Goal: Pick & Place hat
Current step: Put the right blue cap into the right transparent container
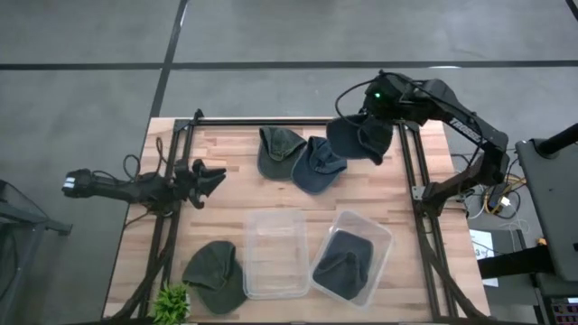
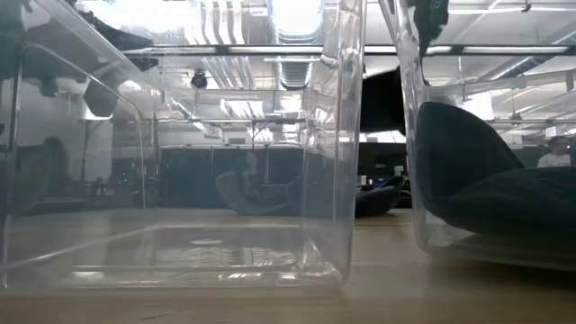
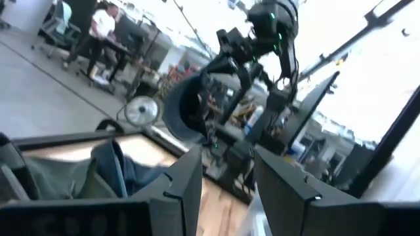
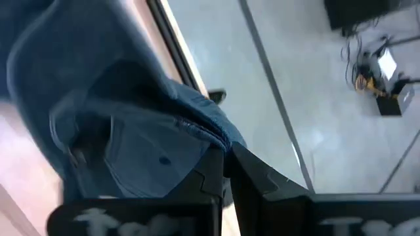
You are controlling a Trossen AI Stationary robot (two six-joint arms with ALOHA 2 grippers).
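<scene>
My right gripper [image 1: 376, 116] is shut on a dark blue hat [image 1: 359, 138], held in the air over the table's far right corner. The hat also shows in the left wrist view [image 3: 187, 113] and covers about the left half of the right wrist view [image 4: 125, 124]. My left gripper [image 1: 217, 176] moves, part open, above the table's left side, touching nothing. A green hat [image 1: 278, 150] and a blue hat [image 1: 318, 166] lie side by side on the far middle of the table. Another green hat [image 1: 215, 275] lies near the front left. A dark hat [image 1: 343, 264] sits inside the right clear bin [image 1: 379, 236]. My right gripper pinches the dark blue hat between its two shut fingers [image 4: 256, 180], on a gathered fold of cloth at the hat's edge [image 4: 209, 139]. The fingers come from above. The hat is lifted clear of the table and hangs slack below the gripper.
An empty clear bin [image 1: 275, 254] stands at the front middle, beside the bin with the hat; in the low view its wall [image 2: 346, 135] is close by. A small green plant [image 1: 170, 305] is at the front left corner. Black frame rails [image 1: 411, 171] run along both table sides.
</scene>
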